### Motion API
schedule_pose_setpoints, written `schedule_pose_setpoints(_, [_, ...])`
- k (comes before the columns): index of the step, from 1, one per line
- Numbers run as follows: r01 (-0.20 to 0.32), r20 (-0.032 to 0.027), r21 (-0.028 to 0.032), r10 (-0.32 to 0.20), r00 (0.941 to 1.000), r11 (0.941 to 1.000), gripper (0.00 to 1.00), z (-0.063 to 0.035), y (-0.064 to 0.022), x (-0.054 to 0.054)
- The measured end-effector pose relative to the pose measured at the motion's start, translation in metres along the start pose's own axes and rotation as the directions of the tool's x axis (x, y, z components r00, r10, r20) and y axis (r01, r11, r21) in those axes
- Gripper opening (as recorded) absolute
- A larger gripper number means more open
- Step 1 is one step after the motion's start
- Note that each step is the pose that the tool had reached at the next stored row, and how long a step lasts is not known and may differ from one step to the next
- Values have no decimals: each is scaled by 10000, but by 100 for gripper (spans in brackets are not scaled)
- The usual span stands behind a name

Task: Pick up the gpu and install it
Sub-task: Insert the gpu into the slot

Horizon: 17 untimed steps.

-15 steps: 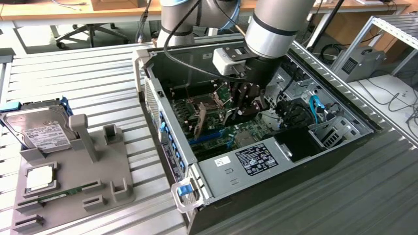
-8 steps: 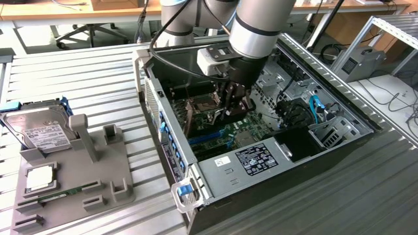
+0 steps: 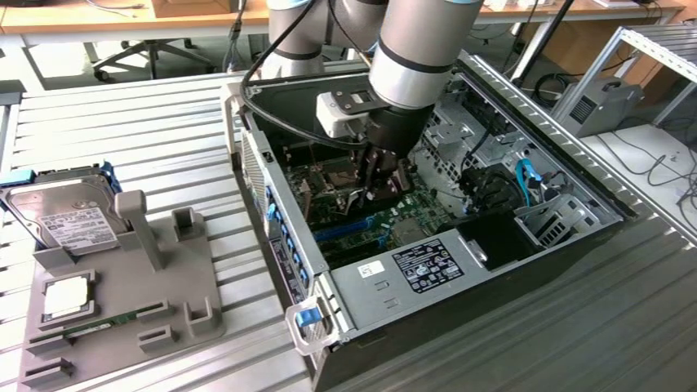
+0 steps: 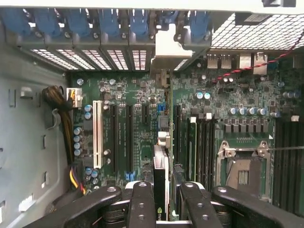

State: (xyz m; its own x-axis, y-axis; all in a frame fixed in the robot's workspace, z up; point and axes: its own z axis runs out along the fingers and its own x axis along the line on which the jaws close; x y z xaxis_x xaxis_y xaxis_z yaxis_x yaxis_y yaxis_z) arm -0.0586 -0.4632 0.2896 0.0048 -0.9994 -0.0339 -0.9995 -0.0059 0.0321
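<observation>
An open computer case [image 3: 436, 269] lies on its side on a slatted metal bench [image 3: 142, 114], its motherboard [image 3: 419, 214] exposed. The robot arm [image 3: 419, 57] reaches down into the case from above, and its end effector [image 3: 379, 186] sits low over the board.

In the wrist view the end effector [image 4: 161, 202] is partly closed, its two dark fingers [image 4: 142, 204] clamped on either side of the gpu [image 4: 160, 180]. The card is held edge-on, so it appears as a thin upright strip between the fingers, with its silver metal bracket [image 4: 173, 50] at the far end, up against the row of blue-clipped rear slot covers [image 4: 109, 28]. The card stands over the expansion slots in the middle of the board, between the white slot [image 4: 98, 135] and the memory slots [image 4: 204, 142]; whether it is fully seated cannot be told. The empty processor socket [image 4: 242, 171] lies beyond the memory slots.

At the exterior view's left, well apart from the case, a grey parts holder [image 3: 130, 286] rests on the bench. It carries a silver hard drive [image 3: 60, 216] with a white label, a processor [image 3: 68, 296] and a narrow green memory stick [image 3: 104, 324].
</observation>
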Motion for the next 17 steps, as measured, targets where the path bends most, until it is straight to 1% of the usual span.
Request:
schedule_pose_setpoints(2, [0,-2,-1,0,10000,10000,26,23,27,-7])
schedule_pose_setpoints(6, [-2,-27,0,2,10000,10000,26,72,75,-46])
schedule_pose_setpoints(8, [-2,-56,-1,2,10000,10000,26,111,106,-65])
schedule_pose_setpoints(11, [-3,-105,0,3,9999,10000,26,159,142,-66])
schedule_pose_setpoints(15, [-6,-148,-2,6,9999,10000,26,210,154,-64])
schedule_pose_setpoints(17, [-8,-189,-3,8,9998,10000,26,213,155,-61])
